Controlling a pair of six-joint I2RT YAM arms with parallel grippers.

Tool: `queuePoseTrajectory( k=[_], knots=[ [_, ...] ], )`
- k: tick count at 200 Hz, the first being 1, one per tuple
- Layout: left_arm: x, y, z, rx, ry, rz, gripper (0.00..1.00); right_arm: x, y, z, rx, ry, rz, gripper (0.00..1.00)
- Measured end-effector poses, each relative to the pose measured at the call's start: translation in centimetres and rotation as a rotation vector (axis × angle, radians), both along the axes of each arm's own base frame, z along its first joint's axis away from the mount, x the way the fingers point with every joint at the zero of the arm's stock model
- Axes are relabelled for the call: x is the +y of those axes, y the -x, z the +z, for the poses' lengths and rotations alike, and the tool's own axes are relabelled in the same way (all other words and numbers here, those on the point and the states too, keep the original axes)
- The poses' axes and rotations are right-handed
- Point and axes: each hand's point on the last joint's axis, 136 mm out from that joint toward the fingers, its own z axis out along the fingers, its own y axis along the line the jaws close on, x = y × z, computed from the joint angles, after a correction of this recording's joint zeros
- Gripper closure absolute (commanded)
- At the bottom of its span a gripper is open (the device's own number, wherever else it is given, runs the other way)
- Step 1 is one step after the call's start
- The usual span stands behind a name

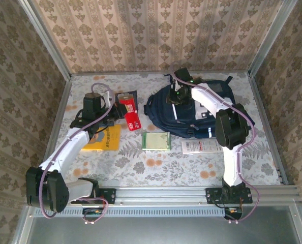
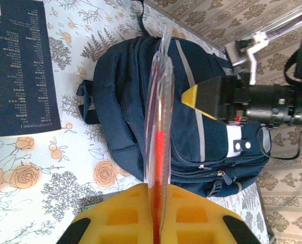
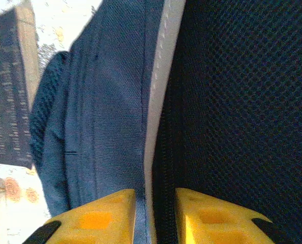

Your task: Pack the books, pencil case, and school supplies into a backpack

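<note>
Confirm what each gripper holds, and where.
Left gripper: flat red plastic packet, pinched at its edge. Right gripper: straddles white-striped rim of navy fabric backpack; grip unclear.

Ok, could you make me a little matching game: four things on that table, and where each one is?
Things:
1. pale green square pad
2. thin red plastic packet
3. large navy-blue fabric backpack
4. thin orange-yellow book

Places:
A. far right, right arm reaching over it
B. pinched in the left claw
C. left side, left arm passing over it
D. in the open, just in front of the backpack

Pairs: 1-D, 2-B, 3-A, 4-C
</note>
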Motion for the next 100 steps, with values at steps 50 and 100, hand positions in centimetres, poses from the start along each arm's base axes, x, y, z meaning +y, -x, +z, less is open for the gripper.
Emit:
queuePoseTrajectory(
  k=[50, 100],
  knots=[
    [-0.2, 0.0, 0.2, -0.006, 0.010, -0.006, 1.00, 0.1, 0.0, -0.8, 0.019, 0.011, 0.011, 1.00],
    [0.3, -0.3, 0.2, -0.006, 0.009, 0.008, 1.00, 0.7, 0.0, 0.4, 0.023, -0.047, 0.031, 1.00]
  ],
)
